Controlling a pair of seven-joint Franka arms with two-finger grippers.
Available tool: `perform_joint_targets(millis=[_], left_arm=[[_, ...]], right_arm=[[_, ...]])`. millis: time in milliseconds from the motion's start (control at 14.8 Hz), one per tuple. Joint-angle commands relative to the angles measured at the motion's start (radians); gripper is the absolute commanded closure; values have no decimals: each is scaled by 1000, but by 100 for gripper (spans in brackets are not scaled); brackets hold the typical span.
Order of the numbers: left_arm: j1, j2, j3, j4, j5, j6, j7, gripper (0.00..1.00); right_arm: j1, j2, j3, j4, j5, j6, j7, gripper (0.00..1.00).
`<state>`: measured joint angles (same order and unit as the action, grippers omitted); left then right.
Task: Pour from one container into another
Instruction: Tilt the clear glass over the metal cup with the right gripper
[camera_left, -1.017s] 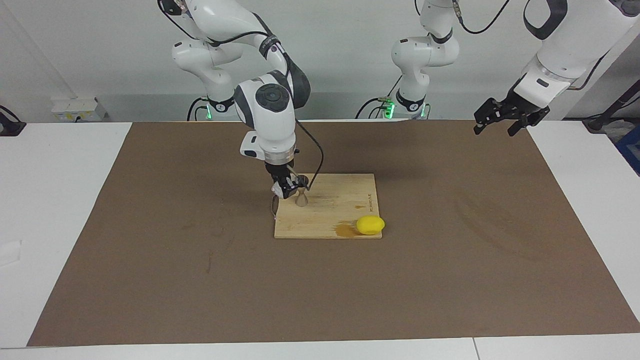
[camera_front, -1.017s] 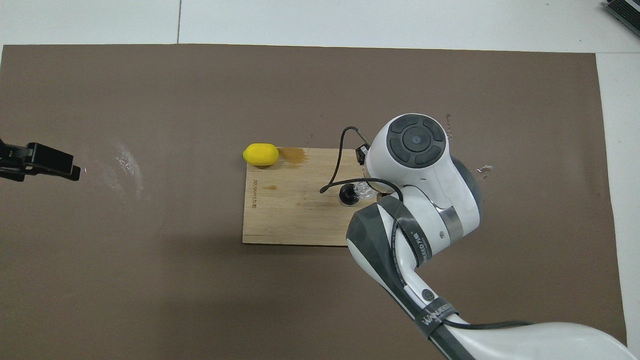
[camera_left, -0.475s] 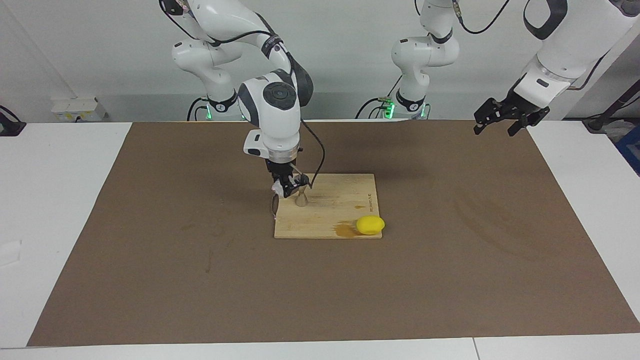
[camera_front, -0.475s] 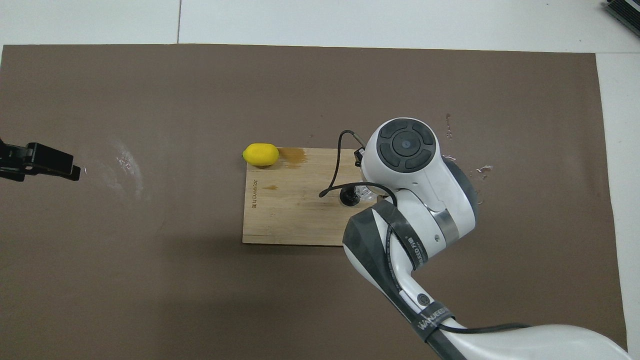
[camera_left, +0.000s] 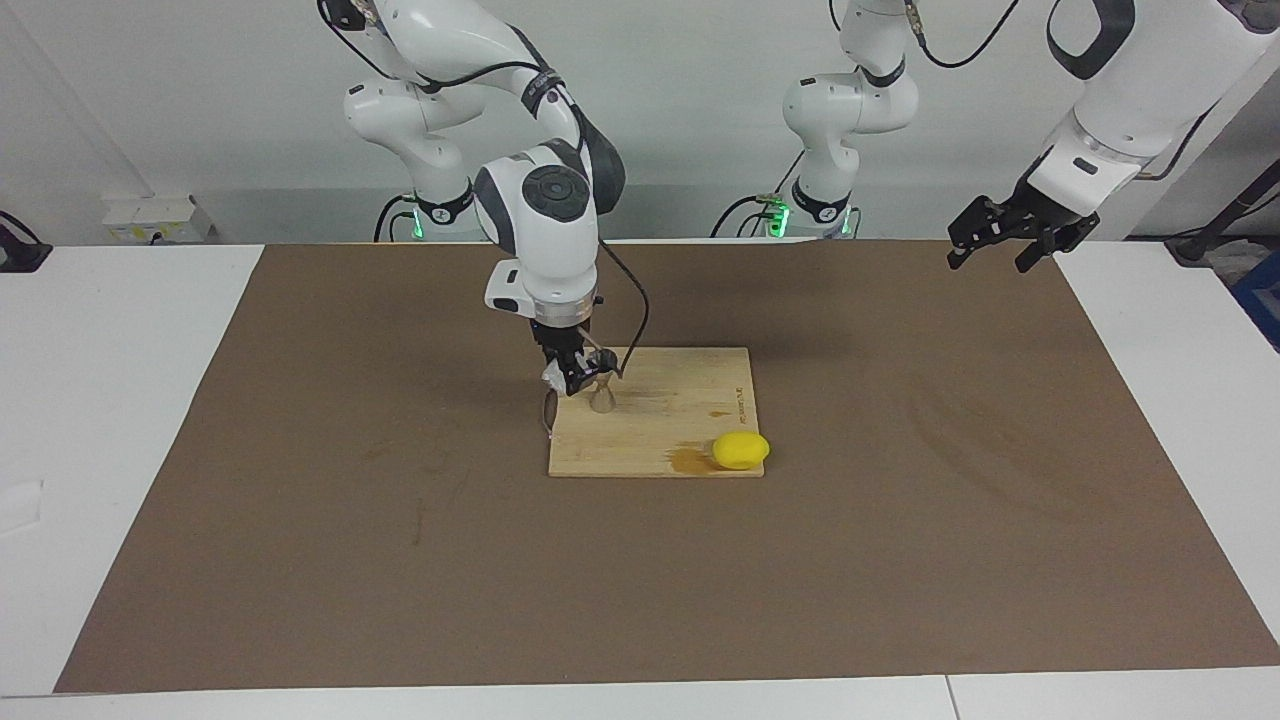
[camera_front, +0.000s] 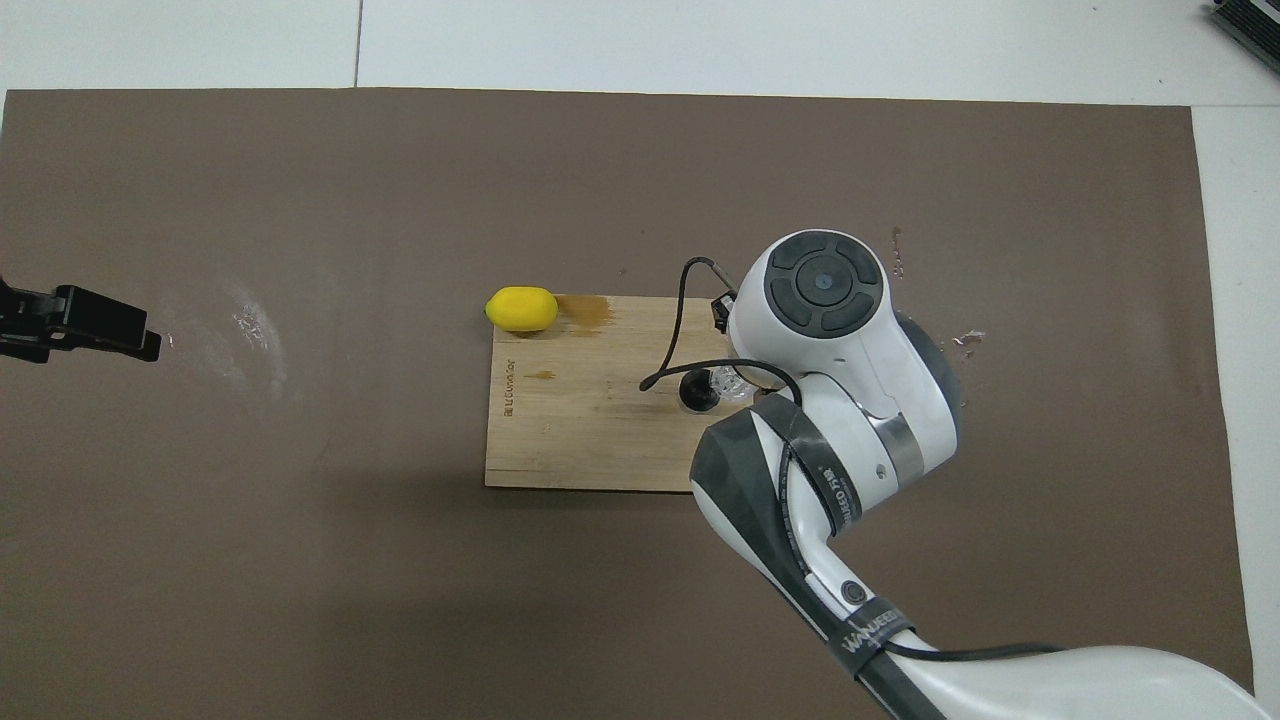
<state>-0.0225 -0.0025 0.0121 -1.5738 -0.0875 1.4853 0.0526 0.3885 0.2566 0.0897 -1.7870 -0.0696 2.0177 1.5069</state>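
Tipping glass cup over jigger, right pincer.

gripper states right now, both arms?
Left gripper: open, empty, waiting in the air.
Right gripper: shut on the glass cup, held over the jigger.

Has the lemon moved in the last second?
No. The lemon sits at the same corner of the wooden board, beside the same dark stain, in both views.
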Motion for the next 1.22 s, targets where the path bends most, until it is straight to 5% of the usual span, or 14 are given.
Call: perform_joint_targets(millis=[0,1153], left_arm=[[-13,-5,6,-9,21,12,-14,0],[-13,-5,6,-9,21,12,-14,0]], right_arm=[[-11,7,4,18,42,-17,24,100],[-82,9,2,2,240,-8,-57,100]])
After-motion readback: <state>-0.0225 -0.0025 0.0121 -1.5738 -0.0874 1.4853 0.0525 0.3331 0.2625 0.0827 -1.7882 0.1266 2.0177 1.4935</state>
